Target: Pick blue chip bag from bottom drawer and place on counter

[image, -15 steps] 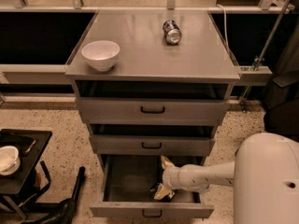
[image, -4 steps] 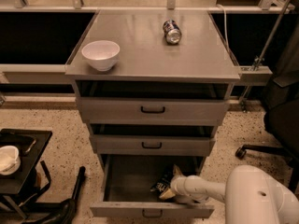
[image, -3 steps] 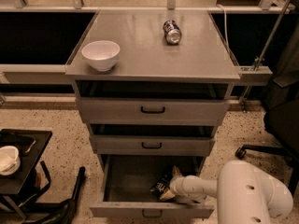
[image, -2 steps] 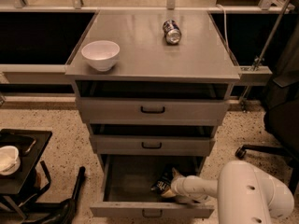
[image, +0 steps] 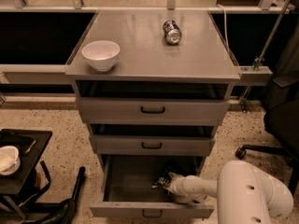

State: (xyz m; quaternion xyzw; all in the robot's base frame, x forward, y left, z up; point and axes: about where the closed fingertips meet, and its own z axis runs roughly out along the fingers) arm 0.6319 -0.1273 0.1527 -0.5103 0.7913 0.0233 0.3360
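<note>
The bottom drawer (image: pixel 152 212) is pulled open at the foot of the grey cabinet. My gripper (image: pixel 169 182) reaches down into its right half on a white arm coming from the lower right. It is closing on the blue chip bag (image: pixel 161 180), a small dark bag with white lettering that sticks out to the left of the fingers and lies low on the drawer floor. The counter (image: pixel 149 55) is the flat grey top of the cabinet, well above the gripper.
A white bowl (image: pixel 100 54) stands on the counter's left front and a drink can (image: pixel 172 31) lies at its back right. The two upper drawers are slightly open. A black side table (image: pixel 21 169) with a small bowl is at left, an office chair (image: pixel 280 120) at right.
The gripper has come down from above the drawer's right side to the bag. Its fingers, spread earlier, are drawing together on the bag. The arm's white body has shifted left.
</note>
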